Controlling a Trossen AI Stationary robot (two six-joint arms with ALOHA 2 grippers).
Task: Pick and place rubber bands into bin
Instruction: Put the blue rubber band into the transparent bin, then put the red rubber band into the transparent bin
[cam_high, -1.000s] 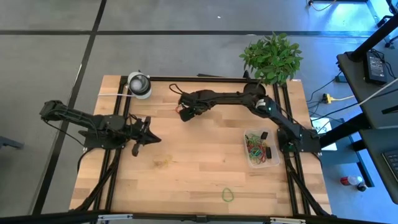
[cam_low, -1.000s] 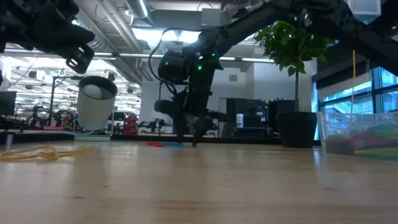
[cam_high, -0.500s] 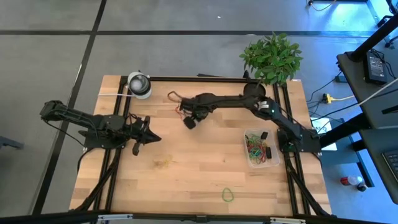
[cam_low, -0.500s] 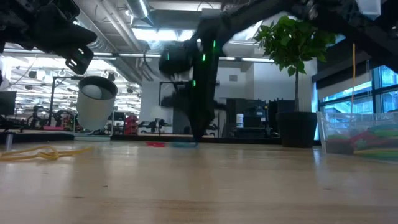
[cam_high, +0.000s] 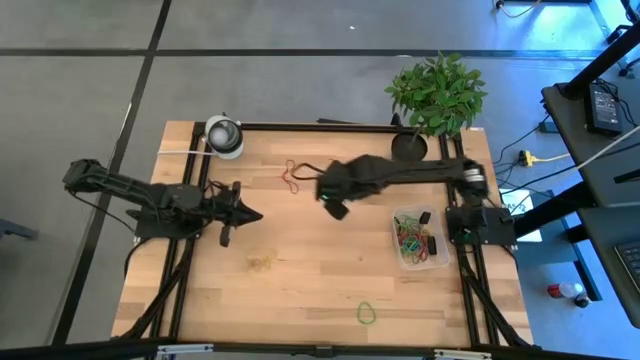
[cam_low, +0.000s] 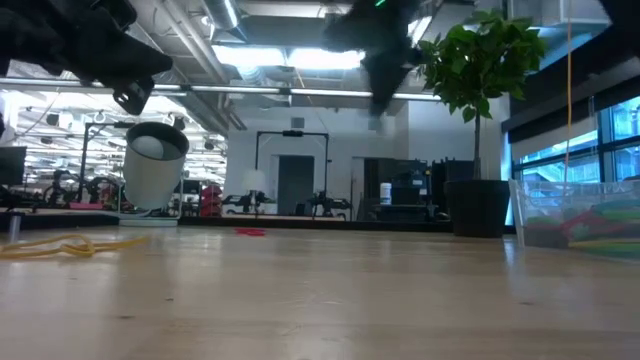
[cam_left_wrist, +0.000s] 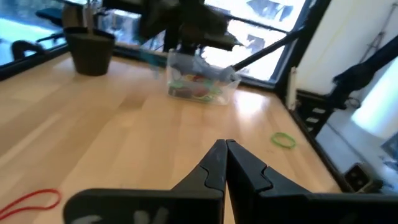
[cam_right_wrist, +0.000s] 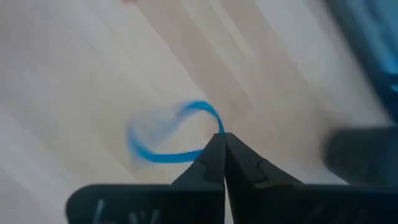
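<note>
The right gripper (cam_right_wrist: 223, 138), clenched on a blue rubber band (cam_right_wrist: 163, 138), hangs left of the bin (cam_high: 420, 238), which lies toward the right edge.

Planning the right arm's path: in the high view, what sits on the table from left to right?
Left gripper → yellow rubber band → red rubber band → right gripper → green rubber band → bin.

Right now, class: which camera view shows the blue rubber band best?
The right wrist view: the blue rubber band dangles, pinched in the shut right gripper. The high view shows only that gripper; the low and left wrist views show no clear band.
</note>
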